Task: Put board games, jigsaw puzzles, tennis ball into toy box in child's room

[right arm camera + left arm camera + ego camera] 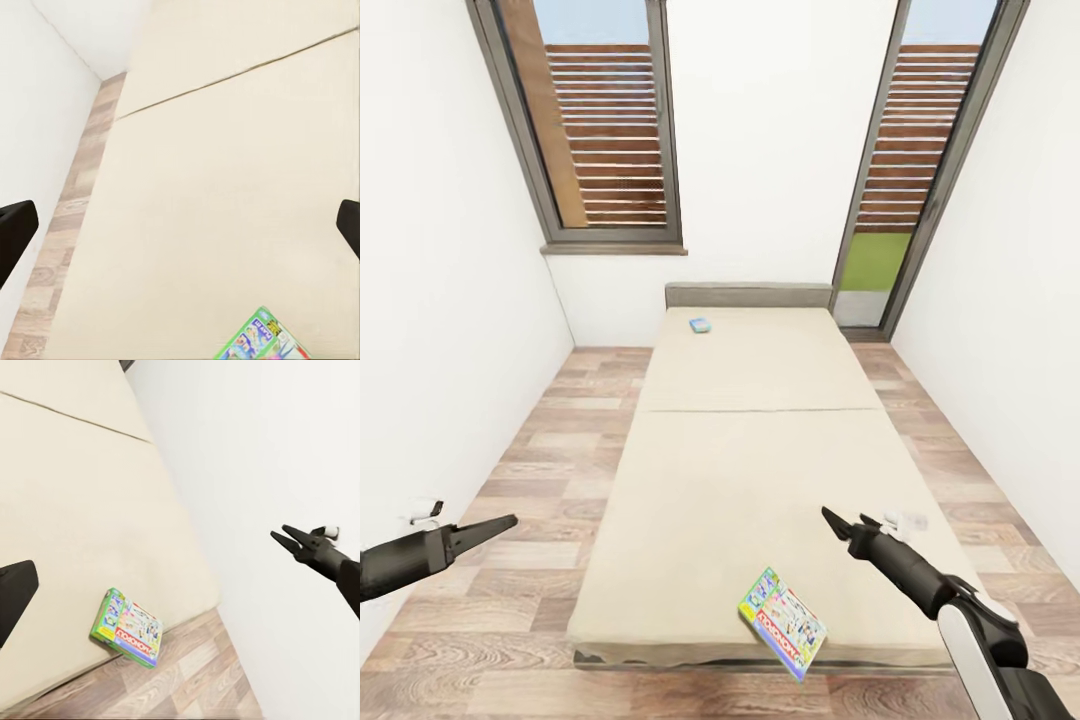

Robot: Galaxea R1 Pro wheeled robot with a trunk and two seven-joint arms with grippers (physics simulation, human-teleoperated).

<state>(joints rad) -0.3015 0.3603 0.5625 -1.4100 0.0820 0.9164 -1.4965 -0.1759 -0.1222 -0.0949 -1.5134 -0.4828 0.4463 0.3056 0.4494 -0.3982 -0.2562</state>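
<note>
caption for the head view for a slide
Both grippers, left and right, hover empty over the bed with two board games.

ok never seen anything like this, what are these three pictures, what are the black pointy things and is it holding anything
These are simulator renders from a wheeled two-armed robot. The big picture comes from its head camera, looking down over a cream bed in a narrow room. The black pointed things are its grippers: the left gripper over the floor beside the bed, the right gripper over the mattress. The other two pictures come from cameras on each wrist, looking along the fingers. Two board games lie on the bed: a colourful one overhanging the near edge, and a small blue one near the headboard. Neither gripper holds anything; the right looks open, and I cannot tell for the left.
</note>
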